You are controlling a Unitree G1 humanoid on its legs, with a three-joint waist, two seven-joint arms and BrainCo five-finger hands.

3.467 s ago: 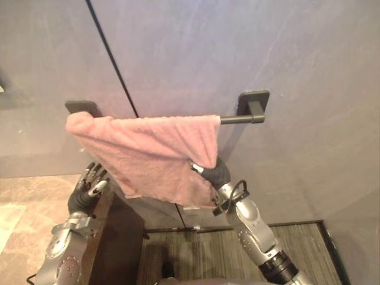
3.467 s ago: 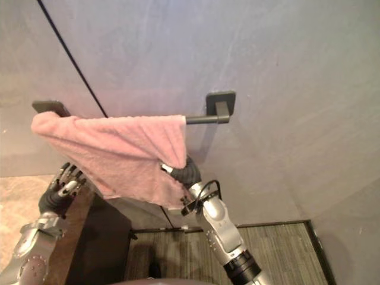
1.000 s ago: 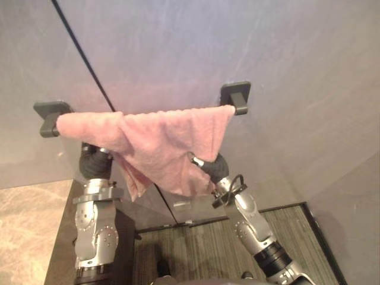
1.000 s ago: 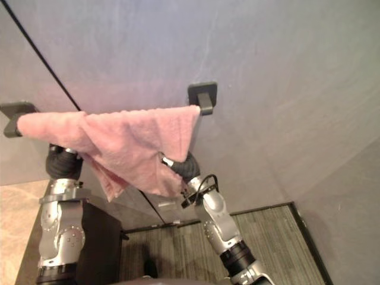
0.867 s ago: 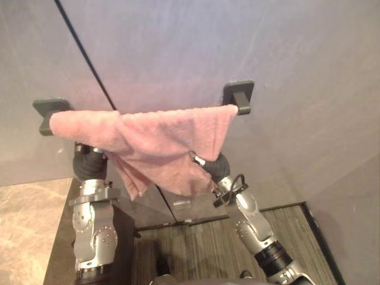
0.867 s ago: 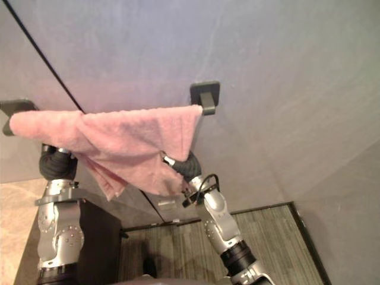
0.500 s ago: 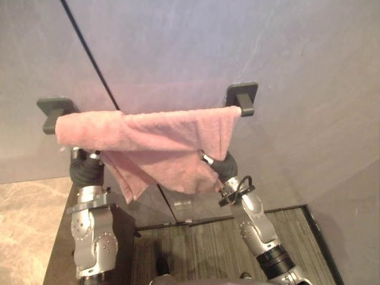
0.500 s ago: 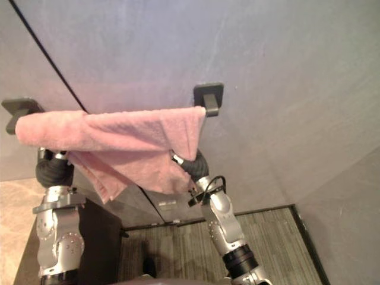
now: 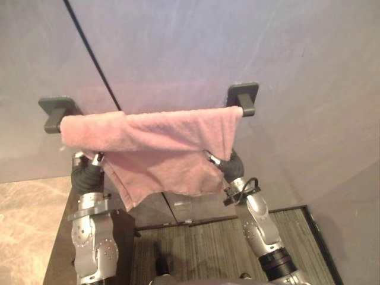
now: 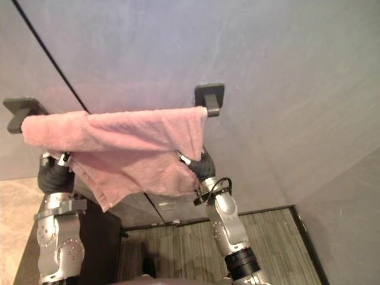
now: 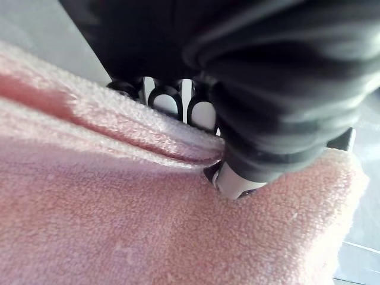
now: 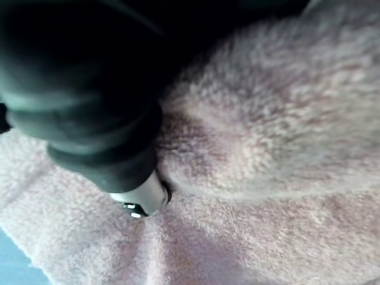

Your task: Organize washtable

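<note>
I have the towel (image 9: 154, 138) on the rail (image 9: 244, 98) but bunched (1 corner sags): left hand (image 11: 202, 114) fingers (image 11: 167, 101) pinch a fold, right hand (image 12: 142, 196) I cannot tell, straightening remains.

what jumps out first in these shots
A pink towel hangs bunched across the grey wall, from the left bracket to the right bracket. The left hand pinches a fold under the towel's left end. The right hand is up in the cloth under its right end.
</note>
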